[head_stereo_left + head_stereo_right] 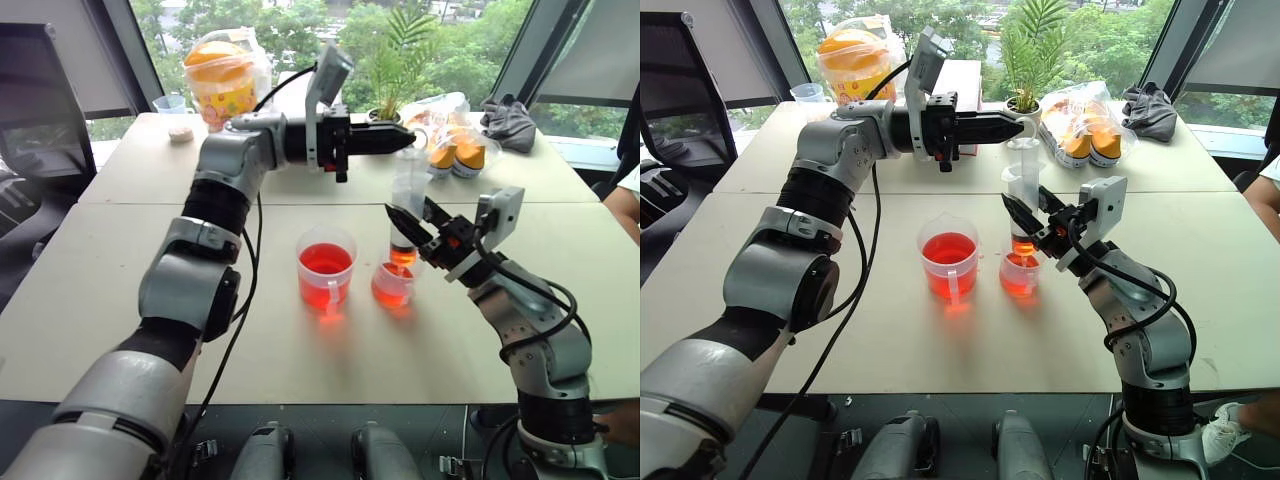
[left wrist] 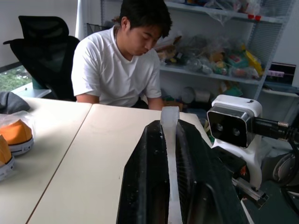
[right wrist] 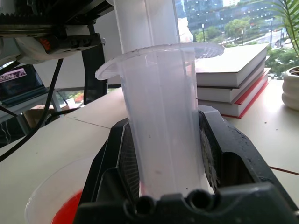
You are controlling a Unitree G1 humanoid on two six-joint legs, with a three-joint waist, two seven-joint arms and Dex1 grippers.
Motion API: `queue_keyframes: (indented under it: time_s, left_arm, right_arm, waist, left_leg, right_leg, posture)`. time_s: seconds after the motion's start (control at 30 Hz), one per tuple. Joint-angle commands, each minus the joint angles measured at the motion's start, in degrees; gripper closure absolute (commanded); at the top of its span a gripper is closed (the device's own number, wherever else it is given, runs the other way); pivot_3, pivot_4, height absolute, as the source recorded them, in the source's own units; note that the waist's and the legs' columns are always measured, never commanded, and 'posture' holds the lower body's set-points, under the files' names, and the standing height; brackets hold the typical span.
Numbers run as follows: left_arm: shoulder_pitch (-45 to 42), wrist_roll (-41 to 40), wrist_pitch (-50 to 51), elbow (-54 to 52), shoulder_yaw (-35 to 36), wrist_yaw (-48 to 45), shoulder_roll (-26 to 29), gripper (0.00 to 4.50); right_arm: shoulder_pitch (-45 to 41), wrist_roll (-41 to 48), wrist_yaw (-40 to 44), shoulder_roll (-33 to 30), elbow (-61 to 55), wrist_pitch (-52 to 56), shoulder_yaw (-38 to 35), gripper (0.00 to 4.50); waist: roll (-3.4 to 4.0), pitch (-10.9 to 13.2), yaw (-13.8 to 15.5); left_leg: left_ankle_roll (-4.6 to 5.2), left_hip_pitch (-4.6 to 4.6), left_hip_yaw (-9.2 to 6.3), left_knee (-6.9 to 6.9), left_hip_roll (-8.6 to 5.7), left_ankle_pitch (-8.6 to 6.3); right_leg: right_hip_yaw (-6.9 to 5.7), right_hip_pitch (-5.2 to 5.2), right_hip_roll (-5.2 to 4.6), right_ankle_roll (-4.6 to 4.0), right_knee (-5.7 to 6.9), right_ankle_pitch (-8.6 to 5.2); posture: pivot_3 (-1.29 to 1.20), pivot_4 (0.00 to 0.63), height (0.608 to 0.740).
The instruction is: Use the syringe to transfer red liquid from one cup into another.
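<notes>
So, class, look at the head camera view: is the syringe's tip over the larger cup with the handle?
No, the syringe, held upright in the right gripper, has its tip over the smaller cup, beside the larger cup.

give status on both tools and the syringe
Left tool shut on plunger top. Right tool shut on syringe barrel, tip over smaller cup. Nothing in the way.

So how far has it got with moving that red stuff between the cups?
Partway. The smaller cup already holds some red liquid, and the larger cup is still well filled. Now the right gripper holds the syringe upright, tip over the smaller cup, red showing low in its barrel. The left gripper has closed on the plunger top. Left: pushing that liquid out.
</notes>
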Motion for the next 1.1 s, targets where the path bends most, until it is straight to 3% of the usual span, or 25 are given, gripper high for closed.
queue_keyframes:
  time_s: [0.03,0.53,1.1]
  left_arm:
    - [-1.9,0.4,-0.5,-1.7,0.5,-1.1,-0.5,4.44]
    - [6.4,2.3,2.4,-10.9,-4.0,-2.7,-3.1,4.44]
    - [11.4,3.3,4.9,-13.8,-5.9,-1.4,-4.5,4.44]
  right_arm:
    - [-1.2,0.1,0.1,-0.6,-3.1,-0.9,-0.2,3.10]
    - [-6.2,3.3,-2.3,-4.0,-7.2,3.5,-3.8,3.10]
    - [-8.2,7.2,-4.9,-5.8,-10.8,7.8,-7.1,3.10]
  waist:
    - [0.00,0.0,0.0]
    - [0.00,0.0,0.0]
    - [0.00,0.0,0.0]
  left_leg:
    - [0.00,0.00,0.00,0.00,0.00,0.00]
    - [0.00,0.00,0.00,0.01,0.00,0.00]
    - [0.00,0.00,0.00,0.02,0.00,0.00]
  right_leg:
    - [0.00,0.00,0.00,0.00,0.00,0.00]
    - [0.01,0.00,-0.01,0.00,0.01,0.00]
    - [0.01,0.02,-0.02,0.00,0.01,0.00]
  posture:
    - [0.00,0.150,0.740]
    - [0.00,0.150,0.740]
    - [0.00,0.150,0.740]
